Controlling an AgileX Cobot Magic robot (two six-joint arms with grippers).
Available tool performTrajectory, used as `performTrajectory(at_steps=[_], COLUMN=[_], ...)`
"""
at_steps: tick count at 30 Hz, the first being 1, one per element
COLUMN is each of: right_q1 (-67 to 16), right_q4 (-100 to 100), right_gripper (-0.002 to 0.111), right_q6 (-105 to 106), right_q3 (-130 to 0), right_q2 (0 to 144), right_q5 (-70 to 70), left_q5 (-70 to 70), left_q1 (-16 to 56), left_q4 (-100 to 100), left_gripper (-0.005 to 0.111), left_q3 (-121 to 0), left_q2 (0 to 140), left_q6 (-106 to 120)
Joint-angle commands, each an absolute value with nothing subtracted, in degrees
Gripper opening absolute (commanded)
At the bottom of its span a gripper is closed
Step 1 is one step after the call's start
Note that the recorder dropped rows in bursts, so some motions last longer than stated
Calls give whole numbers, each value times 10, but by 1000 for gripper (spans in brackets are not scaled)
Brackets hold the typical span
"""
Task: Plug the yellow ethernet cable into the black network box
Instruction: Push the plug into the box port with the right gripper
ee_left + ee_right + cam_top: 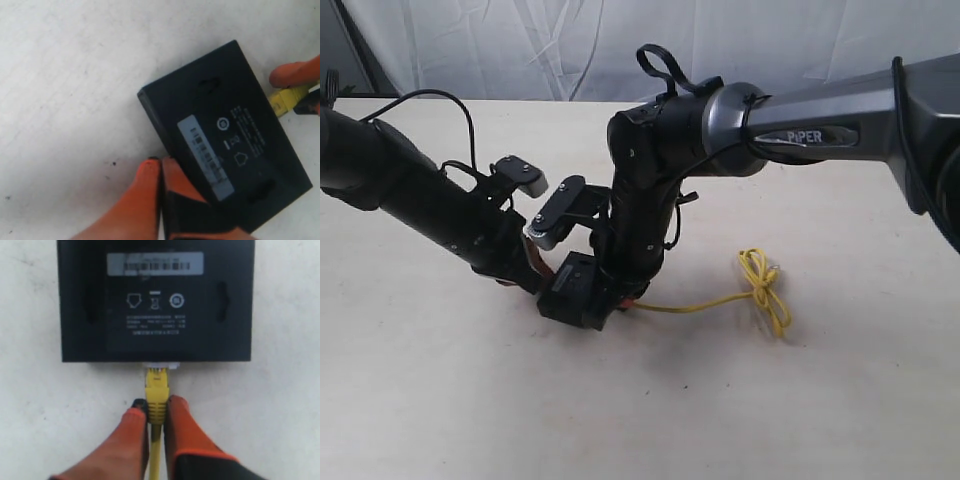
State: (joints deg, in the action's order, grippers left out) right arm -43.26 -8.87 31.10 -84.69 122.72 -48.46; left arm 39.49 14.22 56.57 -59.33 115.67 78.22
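The black network box (575, 292) lies label-up on the table between both arms. The yellow ethernet cable (705, 303) runs from the box to its knotted loop (765, 288) on the right. My right gripper (156, 405) is shut on the cable's yellow plug boot (156, 390). The clear plug tip (159, 367) sits at the port mouth in the box's (155, 315) near edge; how deep it sits is hidden. My left gripper (161, 162) is shut with nothing between its orange fingers (145, 200). It rests against the box's (225, 135) opposite edge.
The pale table (440, 400) stretches all round the box. A white curtain (520, 40) hangs behind the far edge. The right arm's dark elbow (640, 200) stands over the box, and black robot cables (430, 100) loop above the left arm.
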Motion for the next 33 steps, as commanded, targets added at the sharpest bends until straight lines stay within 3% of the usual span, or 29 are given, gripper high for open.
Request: performTrajectory(at_steps=[1, 28, 31, 33], right_q1=[-434, -434, -434, -434], right_q4=[-120, -26, -26, -25], right_gripper=[-1, 0, 12, 27], right_q6=[315, 337, 341, 341], right_q3=[-860, -860, -860, -860], right_q2=[1225, 1227, 1226, 1224], right_q5=[-407, -455, -466, -468], left_q5=[437, 435, 432, 430], left_q1=[149, 149, 149, 149], left_q4=[576, 583, 582, 582], left_gripper=[0, 0, 0, 0], left_q3=[-590, -590, -590, -590], left_q2=[1150, 1150, 1150, 1150], left_q6=[786, 786, 786, 785])
